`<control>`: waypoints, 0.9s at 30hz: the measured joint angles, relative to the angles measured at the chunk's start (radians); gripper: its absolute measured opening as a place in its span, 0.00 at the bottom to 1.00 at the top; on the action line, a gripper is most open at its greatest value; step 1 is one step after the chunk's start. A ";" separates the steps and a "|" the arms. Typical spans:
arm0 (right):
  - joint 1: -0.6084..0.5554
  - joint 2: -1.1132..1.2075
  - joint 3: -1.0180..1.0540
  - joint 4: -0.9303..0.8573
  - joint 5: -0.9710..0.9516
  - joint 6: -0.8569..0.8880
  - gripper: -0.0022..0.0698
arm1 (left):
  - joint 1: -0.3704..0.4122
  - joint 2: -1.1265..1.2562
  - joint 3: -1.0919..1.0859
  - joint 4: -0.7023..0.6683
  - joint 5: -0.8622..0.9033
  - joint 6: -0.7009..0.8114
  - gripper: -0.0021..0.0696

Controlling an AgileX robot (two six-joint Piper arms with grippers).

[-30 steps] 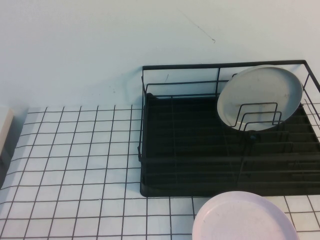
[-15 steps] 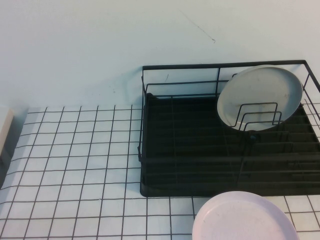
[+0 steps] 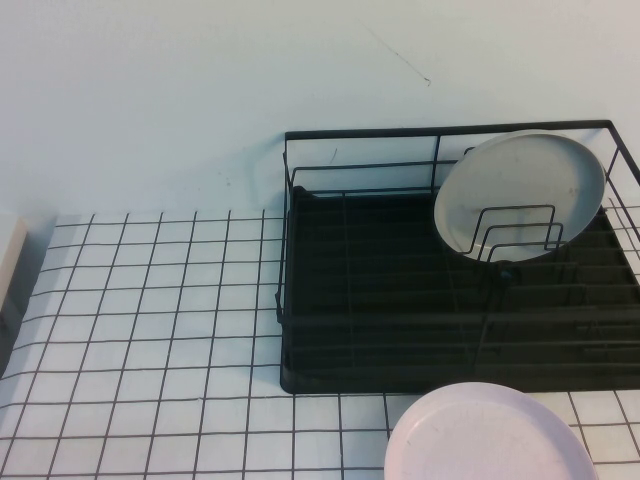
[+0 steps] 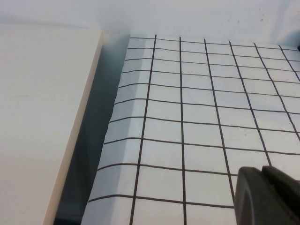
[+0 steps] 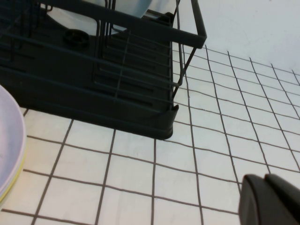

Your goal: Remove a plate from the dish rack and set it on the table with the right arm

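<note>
My left gripper hangs low over the table by its left edge – fingertips together, holding nothing. Plate leans upright in the dish rack, far-right corner, behind dividers. Right gripper sits low beside the rack's corner – tips together, empty. Pink plate lies in front.

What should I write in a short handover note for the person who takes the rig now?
Left end effector: parked above the gridded table near its left edge, holding nothing.
Right end effector: low over the table beside the dish rack, holding nothing.
The grey-blue plate stands tilted in the rack's wire dividers, far right part. A pink plate lies on the table in front of the rack.
Done: nothing. Left: right arm reaches the grey-blue plate, lifts it out, sets it on the table.
</note>
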 joint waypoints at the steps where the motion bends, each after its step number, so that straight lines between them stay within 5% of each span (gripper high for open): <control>1: 0.000 0.000 0.000 0.000 0.000 0.000 0.03 | 0.000 0.000 0.000 0.000 0.000 0.000 0.02; 27: 0.000 0.000 0.000 0.000 0.000 0.015 0.03 | 0.000 0.000 0.000 0.000 0.000 0.000 0.02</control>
